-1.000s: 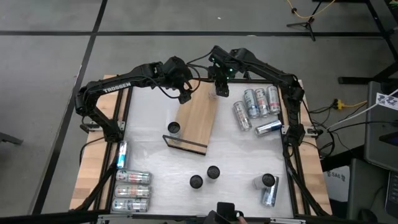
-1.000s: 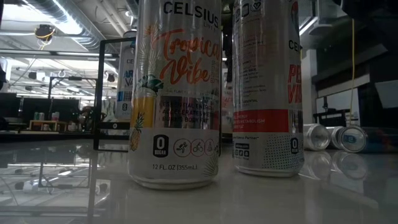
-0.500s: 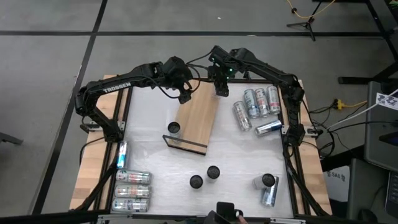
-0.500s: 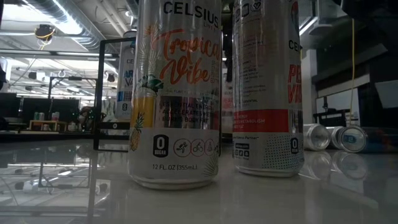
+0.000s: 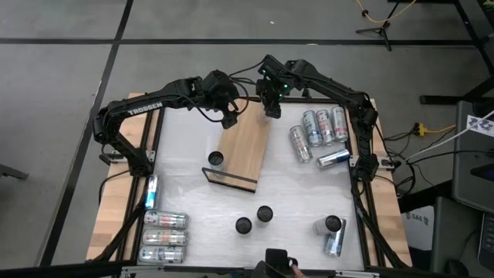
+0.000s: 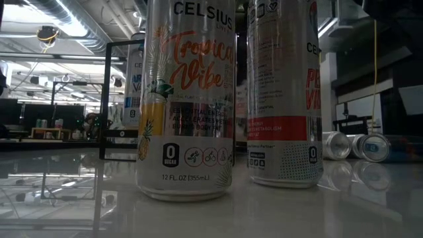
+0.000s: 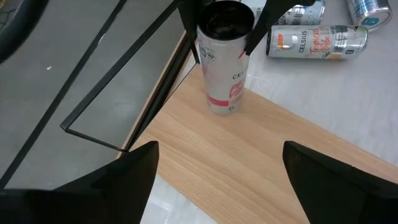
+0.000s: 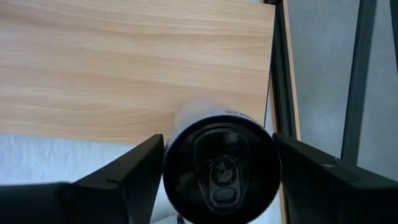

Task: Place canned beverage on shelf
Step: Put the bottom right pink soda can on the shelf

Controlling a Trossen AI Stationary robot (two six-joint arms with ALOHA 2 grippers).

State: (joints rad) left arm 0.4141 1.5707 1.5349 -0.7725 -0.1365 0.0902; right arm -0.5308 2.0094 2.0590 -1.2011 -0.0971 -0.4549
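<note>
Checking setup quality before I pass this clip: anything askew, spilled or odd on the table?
The shelf lies at a slant across the table. Several cans lie on their sides. No spill shows.

Right tool [image 5: 270,108] hides shelf's far can (overhead).

A white tabletop [image 5: 293,193] edged in wood sits on a grey floor [image 5: 62,31] crossed by dark lines. Spare cans [image 5: 316,130] lie in a cluster at its right side, more lying cans [image 5: 164,235] are stacked near the front left corner, and two upright cans [image 5: 255,220] stand close together at the front; a yellow cable [image 5: 382,14], possibly an extension lead, trails beyond
</note>
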